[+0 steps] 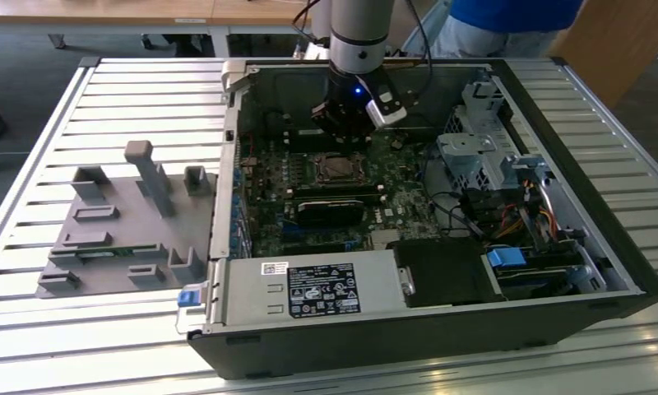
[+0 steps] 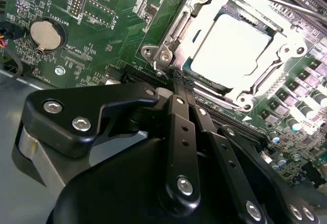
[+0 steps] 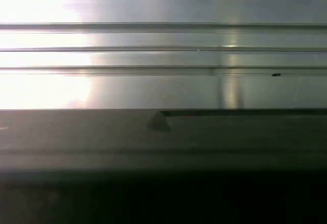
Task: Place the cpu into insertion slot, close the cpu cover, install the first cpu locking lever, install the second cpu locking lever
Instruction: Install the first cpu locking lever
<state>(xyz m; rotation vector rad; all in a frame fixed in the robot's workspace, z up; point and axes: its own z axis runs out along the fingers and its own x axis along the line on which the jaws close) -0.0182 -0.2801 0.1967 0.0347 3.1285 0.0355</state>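
Observation:
The cpu (image 2: 230,50) lies flat in the insertion slot (image 2: 163,56), its pale silver face showing through the window of the cpu cover (image 2: 203,10), which is down over it. A thin locking lever rod (image 2: 271,1) runs along the socket's far side. My gripper (image 2: 180,81) is shut, its black fingertips (image 2: 183,88) together just off the socket's corner, holding nothing I can see. In the exterior view the gripper (image 1: 345,136) hangs inside the open computer case, just behind the socket with the cpu (image 1: 335,168).
A coin battery (image 2: 45,34) sits on the green board. A black heatsink block (image 1: 329,210), drive cage (image 1: 477,152) and power supply (image 1: 307,288) crowd the case. A grey fixture (image 1: 121,222) lies on the slatted table (image 3: 163,55). A person in blue (image 1: 505,25) stands behind.

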